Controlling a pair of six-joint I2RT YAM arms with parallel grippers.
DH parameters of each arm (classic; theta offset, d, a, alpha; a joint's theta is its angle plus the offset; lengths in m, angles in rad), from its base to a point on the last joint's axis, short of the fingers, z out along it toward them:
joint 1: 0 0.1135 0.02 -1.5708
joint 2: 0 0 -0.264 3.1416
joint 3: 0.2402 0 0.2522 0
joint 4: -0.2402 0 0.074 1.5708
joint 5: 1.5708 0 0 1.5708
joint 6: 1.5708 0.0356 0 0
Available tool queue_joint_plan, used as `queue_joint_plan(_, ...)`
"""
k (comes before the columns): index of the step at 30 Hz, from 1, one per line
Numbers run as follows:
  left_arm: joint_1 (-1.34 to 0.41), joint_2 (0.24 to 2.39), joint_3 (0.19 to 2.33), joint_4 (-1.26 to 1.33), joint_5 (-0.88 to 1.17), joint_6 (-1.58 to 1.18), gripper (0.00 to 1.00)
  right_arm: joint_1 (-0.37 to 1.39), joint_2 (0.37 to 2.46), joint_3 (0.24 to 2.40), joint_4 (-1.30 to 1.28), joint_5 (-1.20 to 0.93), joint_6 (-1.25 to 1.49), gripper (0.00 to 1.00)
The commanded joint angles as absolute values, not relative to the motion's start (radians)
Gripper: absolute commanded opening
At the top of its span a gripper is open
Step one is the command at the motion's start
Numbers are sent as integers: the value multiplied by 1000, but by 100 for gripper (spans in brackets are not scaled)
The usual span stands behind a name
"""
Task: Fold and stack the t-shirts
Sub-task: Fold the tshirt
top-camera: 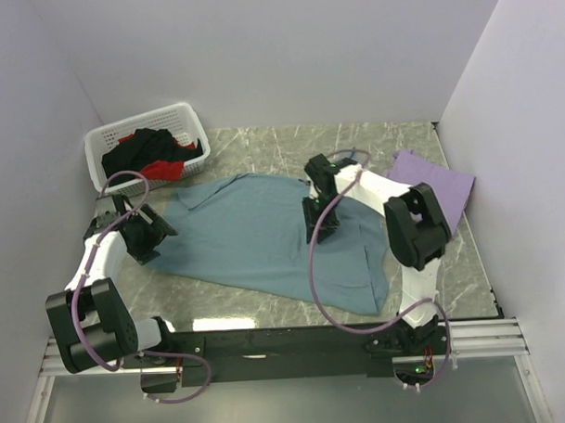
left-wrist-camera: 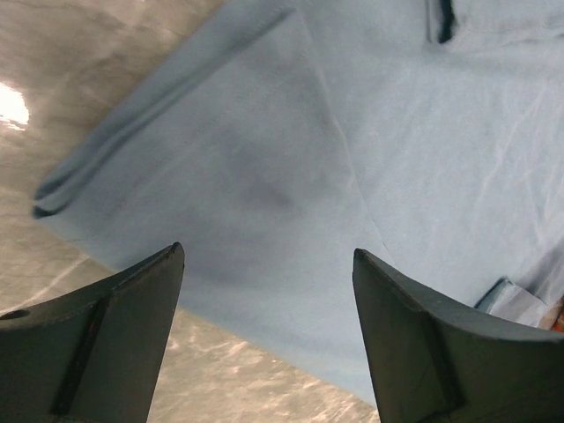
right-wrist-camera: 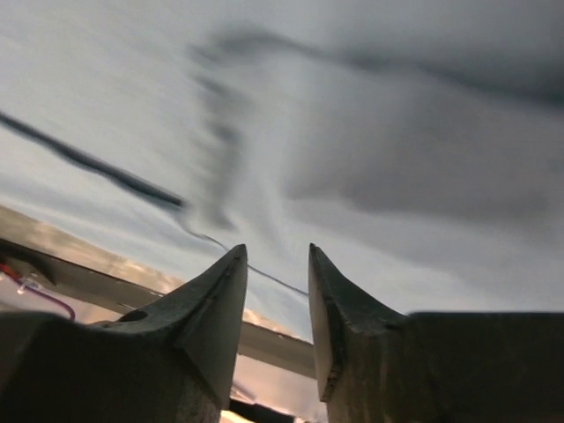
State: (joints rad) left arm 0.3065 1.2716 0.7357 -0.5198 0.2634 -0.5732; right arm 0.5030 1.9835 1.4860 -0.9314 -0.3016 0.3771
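Note:
A large teal-blue t-shirt (top-camera: 255,236) lies spread out on the marble table. My left gripper (top-camera: 152,236) hovers at the shirt's left edge. In the left wrist view it (left-wrist-camera: 269,251) is wide open and empty above the shirt (left-wrist-camera: 291,159) and its folded sleeve edge. My right gripper (top-camera: 318,219) is over the shirt's right half. In the blurred right wrist view it (right-wrist-camera: 278,251) has a narrow gap between the jaws, with nothing in it, close above the cloth (right-wrist-camera: 397,115). A lavender t-shirt (top-camera: 434,178) lies folded at the far right. Black (top-camera: 155,146) and red (top-camera: 162,169) shirts sit in the basket.
A white slotted basket (top-camera: 136,124) stands at the back left corner. White walls close in the table on the left, back and right. Bare marble (left-wrist-camera: 88,70) shows left of the teal shirt. The arms' black mounting rail (top-camera: 287,341) runs along the near edge.

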Motion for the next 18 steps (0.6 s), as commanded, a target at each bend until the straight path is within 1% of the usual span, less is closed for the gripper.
queue_joint_plan(1,266,1275,791,-473,253,-604,82,454,1836,1352,-901,-265,396,42)
queue_joint_plan(5,181,1318,821,-413,255,-640,83,430,1746,1211,-868,-253,419,44)
queue_joint_plan(9,175,1403,812,-348,288,-689,83,414,1698,1103,-818,-256,440,45)
queue_joint_plan(15,173,1468,761,-281,290,-710,83,390,1752,1020,-738,-242,463,45)
queue_joint_plan(17,175,1480,739,-290,276,-721,83,388,1782,1008,-767,-227,485,45)
queue_joint_plan(18,175,1489,738,-337,235,-741,83,390,1807,1002,-782,-215,489,45)
